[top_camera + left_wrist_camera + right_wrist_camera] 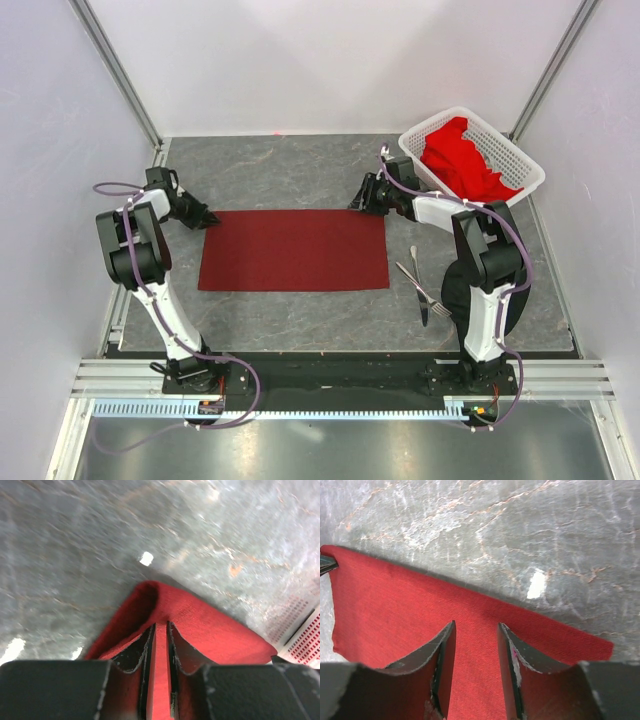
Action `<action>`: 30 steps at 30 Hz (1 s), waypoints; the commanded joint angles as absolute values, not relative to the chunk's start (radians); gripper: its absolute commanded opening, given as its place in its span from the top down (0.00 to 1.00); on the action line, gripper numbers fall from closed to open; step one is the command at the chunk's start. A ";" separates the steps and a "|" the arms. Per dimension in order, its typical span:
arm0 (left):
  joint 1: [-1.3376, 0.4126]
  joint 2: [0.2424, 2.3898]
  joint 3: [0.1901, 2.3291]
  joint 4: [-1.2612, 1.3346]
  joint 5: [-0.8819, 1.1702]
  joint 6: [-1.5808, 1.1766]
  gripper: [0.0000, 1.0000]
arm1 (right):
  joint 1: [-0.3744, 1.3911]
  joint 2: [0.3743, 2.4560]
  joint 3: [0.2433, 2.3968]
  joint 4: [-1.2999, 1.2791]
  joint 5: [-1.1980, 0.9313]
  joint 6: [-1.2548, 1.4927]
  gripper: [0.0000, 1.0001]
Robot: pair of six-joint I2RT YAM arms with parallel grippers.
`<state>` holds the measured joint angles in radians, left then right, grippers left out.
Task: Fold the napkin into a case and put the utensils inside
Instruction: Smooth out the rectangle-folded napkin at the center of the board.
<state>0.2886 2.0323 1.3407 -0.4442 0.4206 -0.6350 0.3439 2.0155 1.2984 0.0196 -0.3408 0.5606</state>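
The napkin (293, 263) lies centred; utensils (419, 285) to its right — basket (510, 145) behind them.

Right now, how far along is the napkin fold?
Early. Napkin lies flat as a wide rectangle, no pocket yet. In hand: left fingers pinch its far-left corner; right fingers open over its far-right corner. To do: the folds, then fork and knife, both on the table.

Grey marbled table (300, 315) is carrying a maroon napkin (294, 250) lying flat, crossed utensils (419, 287) lying just right of it, and a white basket (500, 140) sitting in the far right corner.
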 commanded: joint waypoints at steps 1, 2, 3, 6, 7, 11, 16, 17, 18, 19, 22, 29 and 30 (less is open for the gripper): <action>0.310 2.077 1.385 -0.449 0.422 -0.649 0.80 | 0.324 2.046 1.299 0.052 -0.334 0.526 0.55; 0.317 2.077 1.385 -0.451 0.416 -0.647 0.80 | 0.318 2.049 1.299 0.051 -0.310 0.520 0.55; 0.318 2.079 1.387 -0.451 0.411 -0.647 0.80 | 0.316 2.063 1.302 0.048 -0.301 0.506 0.55; 0.322 2.086 1.393 -0.456 0.400 -0.640 0.80 | 0.296 2.106 1.330 0.031 -0.281 0.488 0.56; 0.324 2.089 1.396 -0.457 0.397 -0.637 0.80 | 0.293 2.114 1.342 0.026 -0.278 0.483 0.58; 0.315 2.054 1.393 -0.463 0.402 -0.624 0.80 | 0.290 2.105 1.365 -0.030 -0.226 0.446 0.59; 0.258 1.970 1.371 -0.443 0.465 -0.647 0.75 | 0.311 2.016 1.371 -0.061 -0.213 0.440 0.51; 0.246 1.956 1.352 -0.430 0.480 -0.670 0.73 | 0.327 2.005 1.371 -0.061 -0.213 0.445 0.48; 0.232 1.932 1.341 -0.419 0.498 -0.686 0.73 | 0.337 1.990 1.371 -0.063 -0.215 0.455 0.46; 0.209 1.921 1.329 -0.387 0.506 -0.701 0.72 | 0.345 1.985 1.371 -0.058 -0.225 0.465 0.41; 0.145 1.891 1.281 -0.303 0.519 -0.771 0.73 | 0.385 1.997 1.382 -0.008 -0.291 0.532 0.36; 0.012 1.963 1.285 -0.177 0.505 -0.891 0.76 | 0.509 2.130 1.479 0.101 -0.356 0.647 0.39; -0.017 1.977 1.290 -0.169 0.506 -0.900 0.77 | 0.515 2.146 1.500 0.112 -0.367 0.676 0.44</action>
